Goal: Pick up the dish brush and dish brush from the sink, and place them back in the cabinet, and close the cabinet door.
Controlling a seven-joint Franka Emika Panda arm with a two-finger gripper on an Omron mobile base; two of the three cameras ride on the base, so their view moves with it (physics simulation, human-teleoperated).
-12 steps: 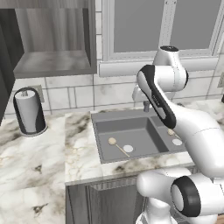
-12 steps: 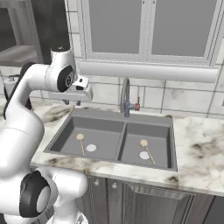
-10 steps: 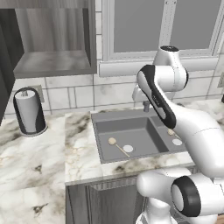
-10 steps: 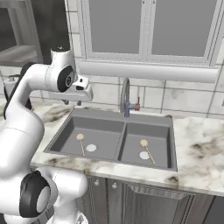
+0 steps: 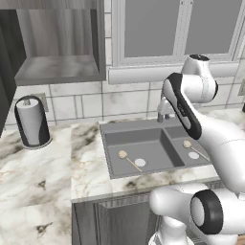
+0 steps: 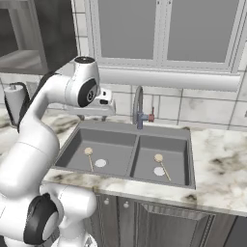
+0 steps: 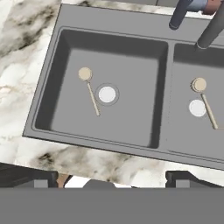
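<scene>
Gripper (image 6: 107, 102) is held high over the sink (image 7: 48, 83), jaws open, 2 brushes (image 7: 89, 89) (image 7: 204, 98) lying far beneath.

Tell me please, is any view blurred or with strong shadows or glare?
Hand view: sharp, soft shade along the sink walls, no glare. Left base view: both dish brushes clear, the open cabinet interior dim. Right base view: even light, faucet crisp.
</scene>
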